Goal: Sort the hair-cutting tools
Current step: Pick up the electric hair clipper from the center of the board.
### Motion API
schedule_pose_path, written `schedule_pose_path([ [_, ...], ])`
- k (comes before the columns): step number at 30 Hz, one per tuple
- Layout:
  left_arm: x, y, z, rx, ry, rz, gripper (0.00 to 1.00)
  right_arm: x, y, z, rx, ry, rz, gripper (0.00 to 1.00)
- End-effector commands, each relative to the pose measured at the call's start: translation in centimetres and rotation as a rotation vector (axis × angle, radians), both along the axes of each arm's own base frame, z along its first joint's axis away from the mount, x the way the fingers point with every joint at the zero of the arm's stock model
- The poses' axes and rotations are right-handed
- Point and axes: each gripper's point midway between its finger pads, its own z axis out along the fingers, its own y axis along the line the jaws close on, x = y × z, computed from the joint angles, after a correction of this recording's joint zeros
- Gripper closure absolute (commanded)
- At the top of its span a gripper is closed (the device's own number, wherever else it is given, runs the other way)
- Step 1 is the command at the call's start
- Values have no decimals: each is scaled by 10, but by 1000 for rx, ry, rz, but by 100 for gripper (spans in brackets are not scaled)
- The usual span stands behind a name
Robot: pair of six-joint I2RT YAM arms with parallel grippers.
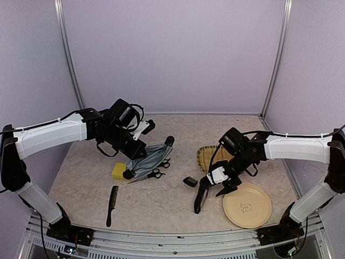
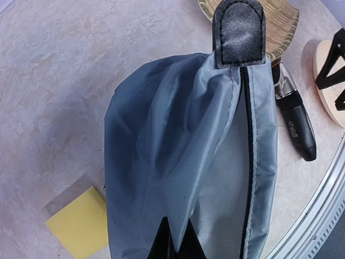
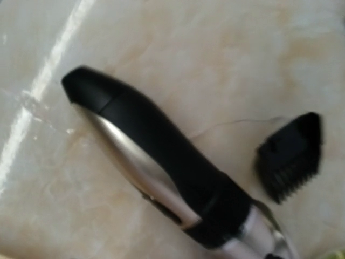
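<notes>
Clenching the pouch (image 2: 183, 140): left claw (image 2: 175, 243). Right claw (image 1: 220, 186): open, empty. Right wrist view shows guard (image 3: 291, 156) teeth; overhead alone shows comb (image 1: 111, 205), scissors (image 1: 156, 174).

From above, the light is soft and even, with only faint shadows lying on the table (image 1: 161, 205). My right wrist picture is smeared: the clipper (image 3: 161, 156) and guard (image 3: 291, 156) have fuzzy edges, and a white streak of glare crosses the upper left. My left wrist picture is sharp on the pouch (image 2: 183, 135), its folds dark, with a violet cast at the left.
</notes>
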Motion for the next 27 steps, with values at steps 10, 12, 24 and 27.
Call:
schedule_pose_path([
  [10, -14, -11, 1, -61, 17, -72, 100, 32, 14, -33, -175, -176, 203, 20],
  [12, -14, -12, -2, -59, 26, -75, 100, 34, 18, -34, -172, -174, 217, 20],
  [24, -15, -15, -6, -44, 33, -119, 100, 26, 14, -54, -263, -115, 258, 31],
  [27, -17, -17, -7, -54, 45, -131, 100, 18, 10, -55, -286, -76, 241, 35],
])
